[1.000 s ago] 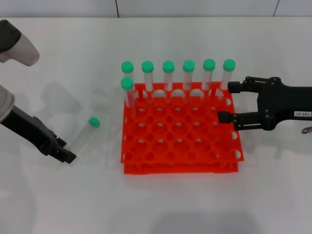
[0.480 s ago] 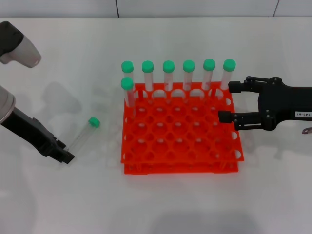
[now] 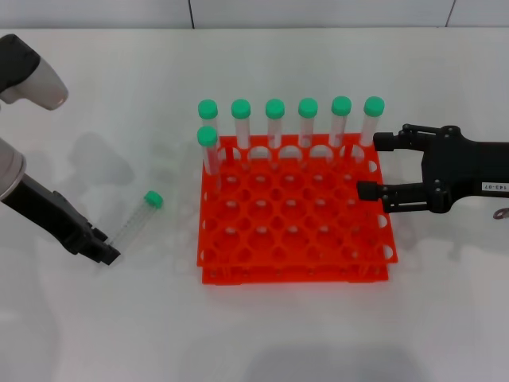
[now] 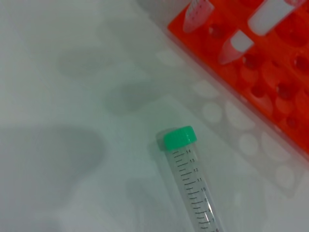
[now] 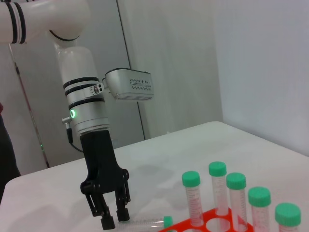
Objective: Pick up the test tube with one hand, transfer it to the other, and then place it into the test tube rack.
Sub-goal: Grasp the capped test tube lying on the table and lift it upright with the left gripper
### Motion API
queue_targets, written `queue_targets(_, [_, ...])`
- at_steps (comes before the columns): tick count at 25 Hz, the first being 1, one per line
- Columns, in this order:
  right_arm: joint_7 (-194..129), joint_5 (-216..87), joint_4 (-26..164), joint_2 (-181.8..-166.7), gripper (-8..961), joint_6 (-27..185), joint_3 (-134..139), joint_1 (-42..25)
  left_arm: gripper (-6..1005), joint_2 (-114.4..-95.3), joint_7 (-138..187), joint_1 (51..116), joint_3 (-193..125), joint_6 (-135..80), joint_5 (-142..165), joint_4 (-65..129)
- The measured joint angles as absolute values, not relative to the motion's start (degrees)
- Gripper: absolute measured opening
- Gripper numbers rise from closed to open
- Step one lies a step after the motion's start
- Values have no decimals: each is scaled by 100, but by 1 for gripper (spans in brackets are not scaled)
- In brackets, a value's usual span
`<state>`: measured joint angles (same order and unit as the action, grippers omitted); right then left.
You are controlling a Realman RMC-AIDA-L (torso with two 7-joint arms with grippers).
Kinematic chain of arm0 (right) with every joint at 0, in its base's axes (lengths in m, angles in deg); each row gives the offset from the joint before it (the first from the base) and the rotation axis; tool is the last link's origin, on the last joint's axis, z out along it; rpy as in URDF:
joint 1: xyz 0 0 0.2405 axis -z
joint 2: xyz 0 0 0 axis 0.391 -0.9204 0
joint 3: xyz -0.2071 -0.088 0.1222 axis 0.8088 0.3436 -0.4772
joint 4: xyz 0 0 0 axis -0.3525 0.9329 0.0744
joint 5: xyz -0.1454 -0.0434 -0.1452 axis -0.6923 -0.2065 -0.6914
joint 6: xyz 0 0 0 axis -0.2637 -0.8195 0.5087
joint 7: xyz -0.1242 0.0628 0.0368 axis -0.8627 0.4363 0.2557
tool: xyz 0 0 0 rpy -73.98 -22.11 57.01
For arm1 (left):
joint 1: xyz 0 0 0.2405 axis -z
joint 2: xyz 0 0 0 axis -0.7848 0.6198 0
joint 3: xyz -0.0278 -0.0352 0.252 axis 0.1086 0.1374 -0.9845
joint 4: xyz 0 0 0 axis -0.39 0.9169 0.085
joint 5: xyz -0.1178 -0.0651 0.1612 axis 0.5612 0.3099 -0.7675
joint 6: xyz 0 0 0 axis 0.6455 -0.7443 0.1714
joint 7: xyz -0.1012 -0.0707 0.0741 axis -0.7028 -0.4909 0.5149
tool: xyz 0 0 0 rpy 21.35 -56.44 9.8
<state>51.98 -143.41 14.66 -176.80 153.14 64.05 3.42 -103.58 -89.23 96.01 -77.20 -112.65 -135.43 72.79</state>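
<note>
Now, test tube (image 3: pixel 137 219): it is lying on its side on the white table (image 3: pixel 119 95), apart from the test tube rack (image 3: pixel 294 215), on the rack's side facing the left gripper.
Tube axis: its long axis is running diagonally, with the green cap (image 3: pixel 153 199) pointing away from the left gripper and toward the rack, and the clear tip lying at that gripper's fingertips. The left wrist view is showing the cap (image 4: pixel 179 137) and the printed scale on the clear body (image 4: pixel 195 188).
Left gripper (image 3: pixel 107 255): it is reaching down at a slant from the silver-grey wrist with the green light, its black fingers (image 5: pixel 107 220) touching down at the tube's bottom end. In the right wrist view the fingers are standing slightly parted, with the tube (image 5: pixel 140 223) lying just beside them; whether they are pinching it, I cannot tell.
Right gripper (image 3: pixel 367 165): it is lying level, pointing across the rack's right edge, its two fingers spread wide and holding nothing. The white label (image 3: pixel 495 186) is showing on its body.
Rack: it is standing between the two grippers, square to the table.
Other tubes: seven green-capped tubes are standing upright, six along the far row (image 3: pixel 290 123) and one (image 3: pixel 208 151) just in front of that row's end nearest the left gripper.
</note>
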Motion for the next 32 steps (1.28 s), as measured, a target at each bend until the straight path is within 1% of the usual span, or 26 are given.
queue_targets(2, [5195, -14340, 1466, -17680, 828, 15314, 6405, 342, 440, -10357, -8923, 9606, -7720, -11242, -13544, 7279])
queue_targets(7, [5193, -14339, 1466, -17680, 827, 15315, 6404, 342, 385, -10361, -8923, 9612, -7720, -11220, -13549, 7233])
queue_targets(26, [5185, -14339, 1466, -17680, 823, 15302, 6370, 342, 378, -10364, -8923, 9651, -7719, -11209, -13561, 7210])
queue_targets(32, [5185, -14339, 1466, -17681, 822, 15285, 6370, 342, 350, -10364, -8930, 9667, -7767, -11120, -13605, 7138])
